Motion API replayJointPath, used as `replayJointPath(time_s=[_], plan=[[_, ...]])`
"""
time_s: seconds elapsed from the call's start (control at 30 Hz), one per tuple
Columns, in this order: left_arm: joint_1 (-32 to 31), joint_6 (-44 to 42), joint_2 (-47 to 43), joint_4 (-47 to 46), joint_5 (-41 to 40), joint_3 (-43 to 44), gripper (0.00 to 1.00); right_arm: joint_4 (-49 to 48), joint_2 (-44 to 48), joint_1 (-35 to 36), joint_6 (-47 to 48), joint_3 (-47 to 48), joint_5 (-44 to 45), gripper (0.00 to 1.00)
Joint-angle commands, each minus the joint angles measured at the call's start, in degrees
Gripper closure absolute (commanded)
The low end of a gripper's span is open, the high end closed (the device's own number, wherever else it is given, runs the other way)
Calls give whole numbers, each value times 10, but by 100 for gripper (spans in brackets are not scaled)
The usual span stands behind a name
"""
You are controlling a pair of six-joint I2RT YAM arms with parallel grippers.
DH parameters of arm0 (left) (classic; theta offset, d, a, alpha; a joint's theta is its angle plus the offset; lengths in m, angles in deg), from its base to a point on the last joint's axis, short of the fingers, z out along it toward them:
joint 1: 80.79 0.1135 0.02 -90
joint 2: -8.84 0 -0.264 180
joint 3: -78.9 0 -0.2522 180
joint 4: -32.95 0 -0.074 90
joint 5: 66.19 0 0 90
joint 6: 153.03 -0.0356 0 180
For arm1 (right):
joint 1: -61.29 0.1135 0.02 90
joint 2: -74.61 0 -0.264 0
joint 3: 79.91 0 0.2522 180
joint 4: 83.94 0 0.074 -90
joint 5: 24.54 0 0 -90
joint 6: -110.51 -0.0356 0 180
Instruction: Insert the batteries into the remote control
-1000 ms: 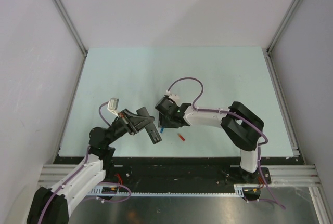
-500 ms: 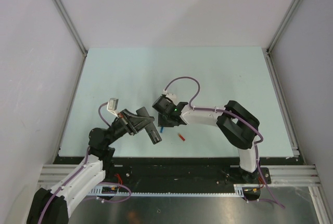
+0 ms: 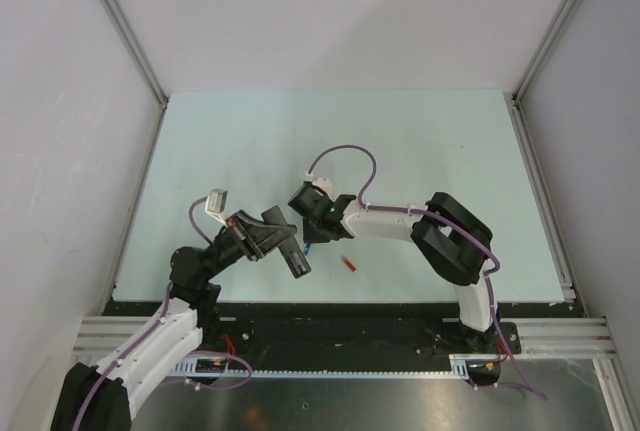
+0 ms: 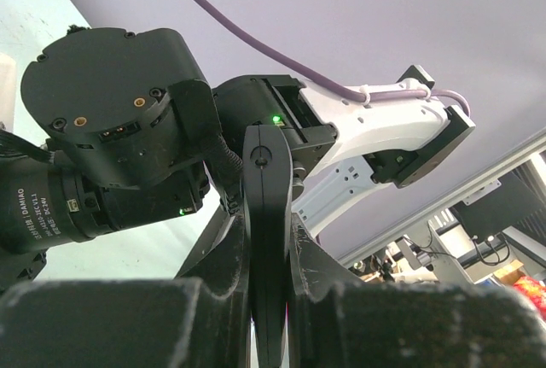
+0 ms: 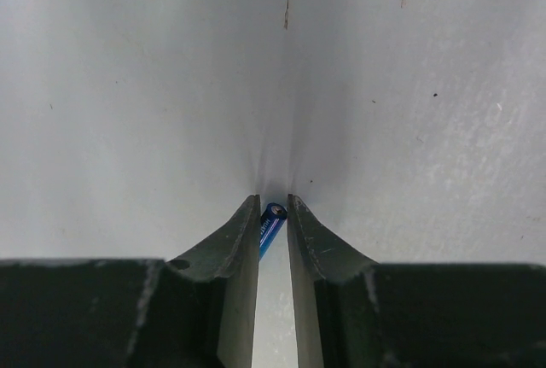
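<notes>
The remote control is a slim black bar standing edge-on between my left gripper's fingers, which are shut on it. From above, the remote control sticks out of the left gripper toward the near edge, lifted off the table. A bright blue battery lies on the table between the fingertips of my right gripper, which pinch its far end. In the top view the right gripper sits low over this blue battery. A red-orange battery lies alone to its right.
The pale green table is walled by grey panels with metal rails at both sides. My right arm's white link and purple cable fill the space just beyond the remote. The two grippers are very close together.
My right gripper has slid a little left and lowered, and its fingers have narrowed around the blue battery. The left gripper and remote have stayed put.
</notes>
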Motion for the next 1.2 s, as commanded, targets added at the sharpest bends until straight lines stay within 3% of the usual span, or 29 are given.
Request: replayJointPath(time_s=[0.0,0.43,0.63,0.83,1.17], plan=[[-3,4,-4,-21,-8,-14,100,91,-42,-3,30,-18,21,76],[-3,2,7,-21,-10,-14,100,91,-24,-17,126,-18,36,77],[-3,-1,13,-20,-9,-13,100,99,-10,-26,159,-18,42,71],[-3,-1,20,-20,-6,-9,100,105,-5,-32,118,-16,28,53],[-3,5,17,-20,-1,-8,100,129,-12,-17,20,-3,6,55]])
